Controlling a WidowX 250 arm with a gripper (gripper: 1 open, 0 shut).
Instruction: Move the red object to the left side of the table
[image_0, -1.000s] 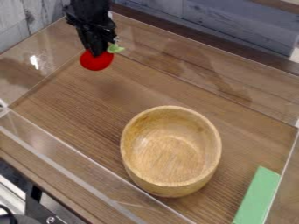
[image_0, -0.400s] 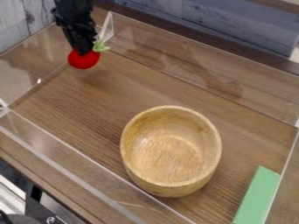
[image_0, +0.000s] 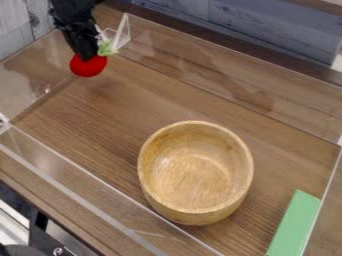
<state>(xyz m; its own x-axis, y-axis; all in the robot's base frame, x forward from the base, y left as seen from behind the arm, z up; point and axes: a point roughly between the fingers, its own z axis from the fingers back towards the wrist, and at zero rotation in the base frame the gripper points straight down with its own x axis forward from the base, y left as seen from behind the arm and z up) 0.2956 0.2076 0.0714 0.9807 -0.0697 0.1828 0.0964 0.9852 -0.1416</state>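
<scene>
At the far left corner of the bench (image_0: 174, 95), well up and to the left of the wooden bowl (image_0: 197, 170), the black tool (image_0: 83, 50) points almost straight down, its upper part cut off by the top edge of the view, so little of the arm behind it shows. Its dark fingers blend together and the gap between them is hard to make out, but they are clenched on the red object (image_0: 88, 66), which hangs just under their tips. The toy's light green leafy top (image_0: 112, 42) sticks out to the right of the tool, partly hidden by it. Whether the red object touches the bench or hangs just above it cannot be told from this angle. It sits far to the left of the bowl, close to the clear acrylic wall (image_0: 30, 55) that borders that side; reflections on the wall blur the wood grain behind it.

The wooden bowl stands upright right of centre, empty and fully visible, well apart from the tool. To the bowl's lower right, a flat green block (image_0: 295, 226) lies at the corner, its lower end cut off by the bottom edge of the view.
</scene>
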